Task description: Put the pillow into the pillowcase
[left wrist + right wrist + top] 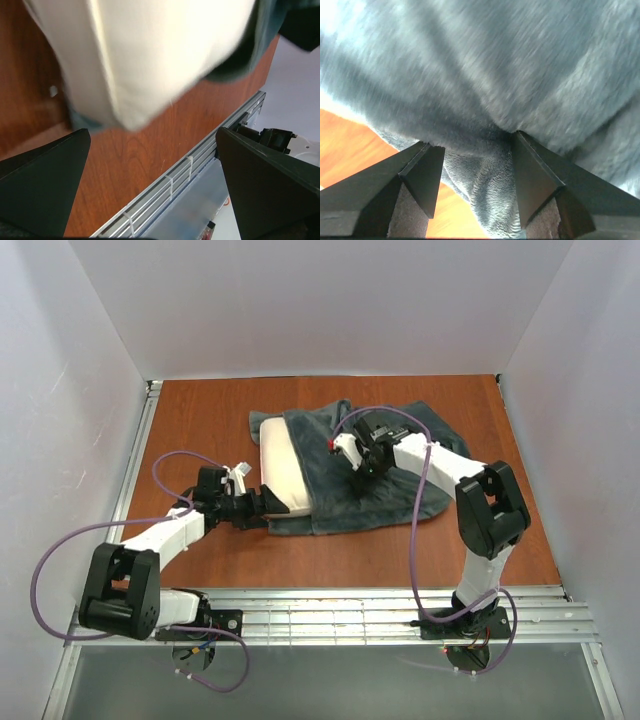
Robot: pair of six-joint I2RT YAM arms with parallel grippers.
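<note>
Lying partly inside pillowcase (370,465), pillow (281,468) meets left gripper (277,502).

The frames show one pillow (282,465), cream-white, and one pillowcase (375,465), grey-teal plush. One desk (200,415) of reddish wood carries both. There are two arms, each ending in one hand: the left hand (268,502) and the right hand (362,462), each with two dark fingers (422,172).

A lab test cell: plain white panels (330,300) wall in a wooden table (200,420), with two robot arms bolted to a metal rail (340,605) at its near edge.
</note>
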